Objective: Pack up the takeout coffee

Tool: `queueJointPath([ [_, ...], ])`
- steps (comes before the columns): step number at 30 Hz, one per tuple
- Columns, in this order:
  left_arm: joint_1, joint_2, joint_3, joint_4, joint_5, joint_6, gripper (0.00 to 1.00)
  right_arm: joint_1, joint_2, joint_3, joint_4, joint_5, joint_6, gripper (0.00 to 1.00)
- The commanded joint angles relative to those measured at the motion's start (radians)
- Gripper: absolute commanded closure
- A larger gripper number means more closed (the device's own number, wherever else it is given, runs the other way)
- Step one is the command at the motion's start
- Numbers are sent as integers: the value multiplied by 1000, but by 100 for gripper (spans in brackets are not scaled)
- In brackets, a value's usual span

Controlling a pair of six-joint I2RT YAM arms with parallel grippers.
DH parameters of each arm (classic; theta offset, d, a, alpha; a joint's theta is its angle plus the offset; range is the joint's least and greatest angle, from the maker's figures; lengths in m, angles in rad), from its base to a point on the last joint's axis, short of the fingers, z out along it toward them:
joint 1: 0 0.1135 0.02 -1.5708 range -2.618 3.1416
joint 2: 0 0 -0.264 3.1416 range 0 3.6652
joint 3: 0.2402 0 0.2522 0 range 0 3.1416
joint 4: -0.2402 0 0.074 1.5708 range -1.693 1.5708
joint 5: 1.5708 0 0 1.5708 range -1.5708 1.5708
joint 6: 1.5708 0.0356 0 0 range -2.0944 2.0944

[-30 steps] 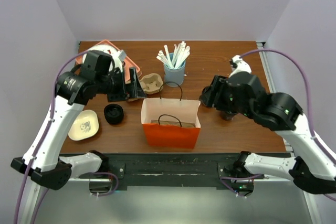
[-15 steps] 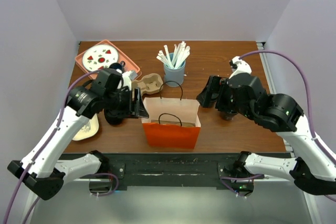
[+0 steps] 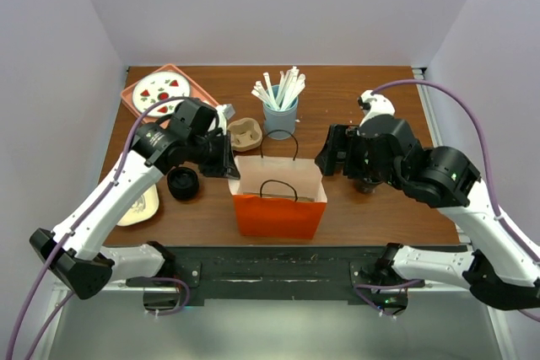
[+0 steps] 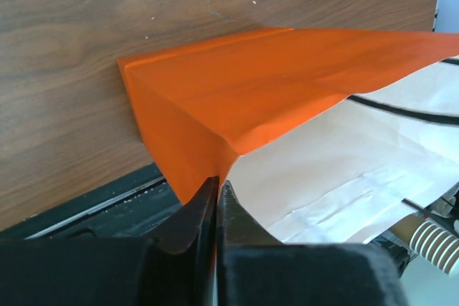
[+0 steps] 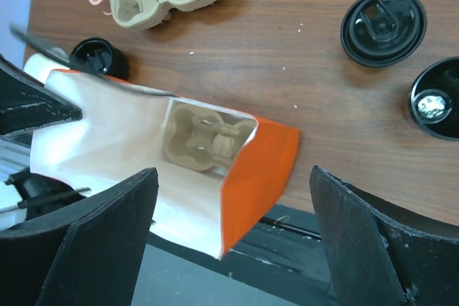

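The orange paper bag [image 3: 277, 212] stands open at the near middle of the wooden table [image 3: 337, 83], between the two arms; a cardboard cup carrier [image 5: 204, 141] lies on its bottom, seen through the open top in the right wrist view. The left gripper [image 3: 226, 158] reaches in from the left, and its fingers [image 4: 204, 209] are pressed together on the bag's left top edge at the corner fold, pinching the paper [image 4: 287, 77]. The right gripper [image 3: 329, 153] hangs above the table just right of the bag, its jaws spread wide and holding nothing; from its own camera the bag [image 5: 254, 177] sits below and between the fingers.

A second cup carrier [image 3: 246, 133] rests on the table just beyond the bag's left side; a blue cup [image 3: 280, 117] full of white sticks [image 3: 283, 88] stands beside it to the right. A pink tray [image 3: 139, 107] holding a plate [image 3: 163, 88] sits in the far left corner. A black lid [image 3: 182, 183] lies left of the bag, with a cream dish [image 3: 139, 206] nearer and further left; right of the bag lie a black cup [image 5: 439, 98] with its lid on and another black cup.
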Motion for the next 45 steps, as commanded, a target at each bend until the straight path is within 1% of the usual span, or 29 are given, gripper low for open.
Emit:
queueJointPath([
  [1,-10,-1,54,103,5,19,100,-3,30,107,-31,50,-91,11],
  [4,-10,17,76,129,-30,34,100,-2,52,130,-49,67,-105,11],
  [7,-10,66,119,103,-75,73,100,-2,50,139,-36,76,-109,14],
  [10,-8,83,105,104,-96,97,100,-2,46,150,3,76,-105,17],
  [12,-8,89,94,86,-102,105,97,-2,52,155,18,78,-102,18],
  [13,-7,94,91,81,-110,113,94,-3,65,162,18,83,-100,18],
  [15,-7,91,93,71,-121,123,79,-2,87,174,3,98,-96,18],
  [16,-7,91,97,66,-134,134,74,-3,105,187,-5,103,-84,18],
  [17,-7,91,120,57,-142,140,64,-3,115,197,-14,109,-74,18],
  [18,-4,95,137,34,-151,143,59,-2,122,214,-11,107,-71,18],
  [19,-2,95,157,25,-162,148,52,-3,122,213,-3,112,-77,18],
  [21,-2,88,156,20,-171,145,48,-8,124,211,20,139,-91,19],
  [23,2,71,128,22,-178,137,47,-43,132,207,49,168,-117,24],
  [25,5,39,81,52,-152,137,47,-132,147,211,66,130,-163,27],
  [27,7,20,53,99,-135,145,48,-204,173,211,89,123,-223,28],
  [29,8,11,27,112,-139,157,53,-248,197,210,98,97,-263,28],
  [30,8,12,24,114,-135,166,55,-290,226,225,87,93,-272,28],
  [32,10,28,34,95,-130,179,61,-322,239,221,73,63,-283,29],
  [35,10,23,50,75,-139,186,67,-385,228,173,81,9,-287,29],
  [36,10,19,53,84,-141,191,70,-400,225,135,84,-5,-287,30],
  [37,10,16,62,89,-136,192,82,-406,216,113,89,-18,-283,30],
  [39,10,14,70,109,-124,198,95,-414,207,40,99,-52,-263,31],
  [40,12,12,80,112,-125,202,100,-414,196,15,115,-65,-260,31],
  [42,12,-1,80,127,-142,214,100,-423,182,-61,136,-107,-263,31],
  [44,15,-10,62,156,-158,237,100,-433,182,-97,155,-111,-277,31],
  [45,16,-14,57,164,-158,257,100,-446,185,-130,164,-115,-312,31],
])
